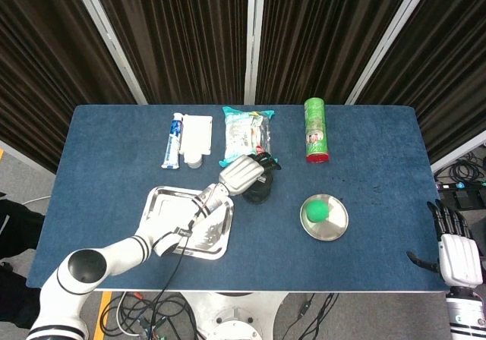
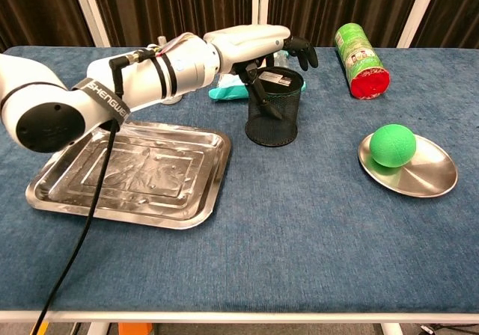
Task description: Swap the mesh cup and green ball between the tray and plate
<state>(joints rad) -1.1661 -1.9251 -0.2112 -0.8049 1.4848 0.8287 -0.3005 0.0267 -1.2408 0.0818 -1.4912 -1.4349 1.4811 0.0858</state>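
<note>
One black mesh cup stands upside down on the blue tabletop, directly under the left hand. That hand arches over the cup's base, its dark fingertips spread past the far edge and one finger hanging down outside the near wall; whether it actually grips the cup I cannot tell. The steel tray lies below and to the left of the hand, bare. Well to the hand's right, the green ball sits on the round metal plate. Behind the hand lies a teal snack bag; further right rests a green canister on its side. The right hand hangs off the tabletop's right edge, fingers straight, holding nothing.
</note>
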